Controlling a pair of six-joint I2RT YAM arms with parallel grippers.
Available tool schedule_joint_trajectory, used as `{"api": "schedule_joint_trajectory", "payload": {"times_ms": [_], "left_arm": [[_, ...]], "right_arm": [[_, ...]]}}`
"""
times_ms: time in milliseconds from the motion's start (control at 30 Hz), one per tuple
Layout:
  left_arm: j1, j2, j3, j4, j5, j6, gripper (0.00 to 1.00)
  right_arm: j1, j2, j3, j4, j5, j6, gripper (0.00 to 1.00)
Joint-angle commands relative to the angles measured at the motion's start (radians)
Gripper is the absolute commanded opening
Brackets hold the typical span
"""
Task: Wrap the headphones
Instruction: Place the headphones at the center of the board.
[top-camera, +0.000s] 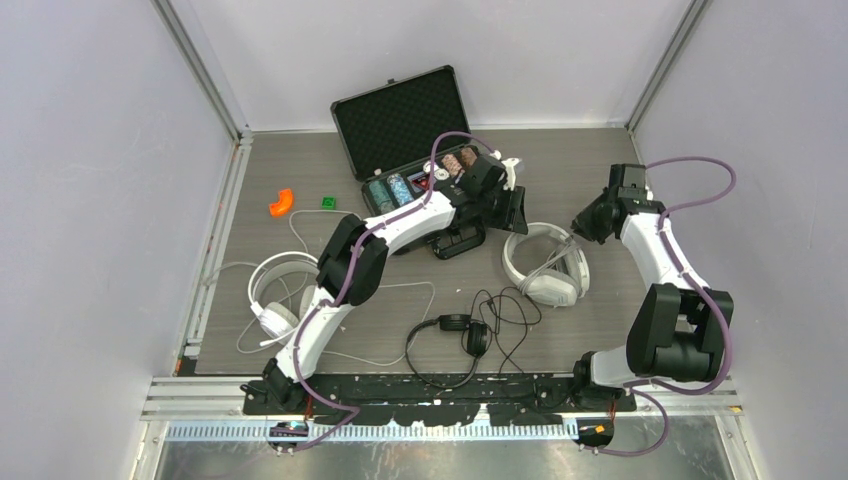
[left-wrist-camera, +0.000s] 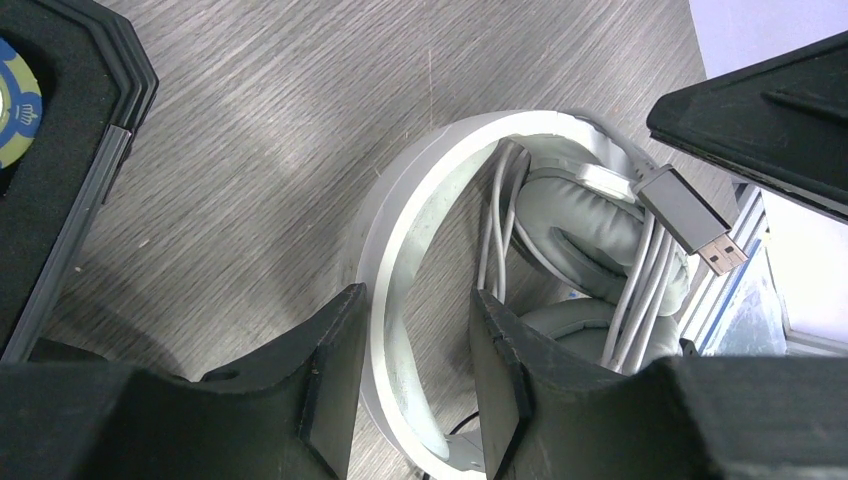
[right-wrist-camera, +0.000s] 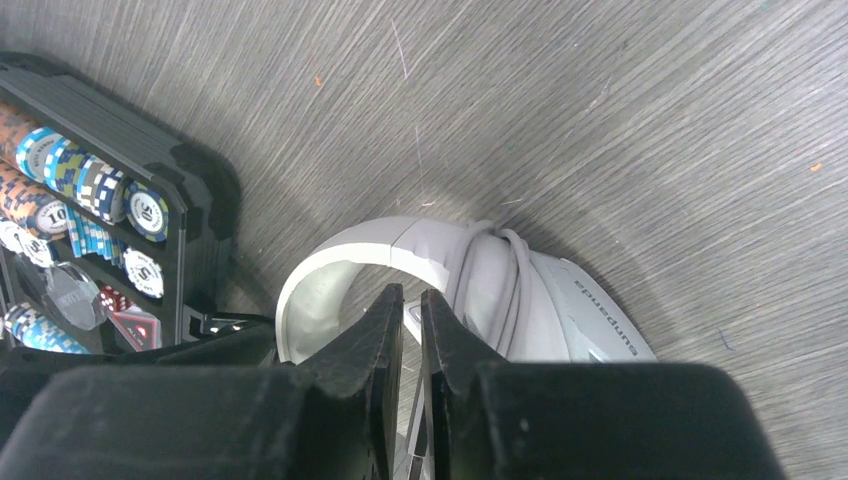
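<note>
The table (top-camera: 300, 160) is a grey board with a fine wood grain running across it, marked by thin pale scratches in the right wrist view. Plain pale walls close it in on three sides: a back wall (top-camera: 290, 50), a left wall (top-camera: 90, 200) and a right wall (top-camera: 770, 100). Slim metal posts (top-camera: 200, 65) stand slanted in both far corners. A metal rail (top-camera: 213, 250) runs along the table's left edge, and a slotted metal strip (top-camera: 440, 430) runs along the near edge, with a dull metal sheet (top-camera: 440, 462) below it. The light is soft and even, and a brighter band lies across the grain (left-wrist-camera: 250, 100).
</note>
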Motion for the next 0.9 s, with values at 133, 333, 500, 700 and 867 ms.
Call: {"api": "schedule_joint_trajectory", "payload": {"times_ms": [133, 333, 500, 700, 867], "left_arm": [[-0.006, -0.057, 0.03, 0.044, 0.001, 0.017, 0.43], [-0.006, -0.048, 0.053, 0.039, 0.011, 0.01, 0.43], [-0.005, -0.068, 0.088, 0.0, 0.013, 0.023, 0.44], [-0.002, -0.148, 0.089, -0.085, -0.036, 0.085, 0.5], [0.004, -0.254, -0.015, -0.116, -0.113, 0.137, 0.5]], "right_arm": [[0.0, -0.065, 0.026, -0.01, -0.055, 0.004, 0.18], [0.0, -0.083, 0.016, -0.02, -0.051, 0.009, 0.18], [0.0, -0.086, 0.094, -0.059, -0.012, -0.014, 0.31], [0.0, -0.141, 0.191, -0.123, 0.004, -0.046, 0.49], [0.005, -0.193, 0.218, -0.178, -0.015, -0.06, 0.51]]}}
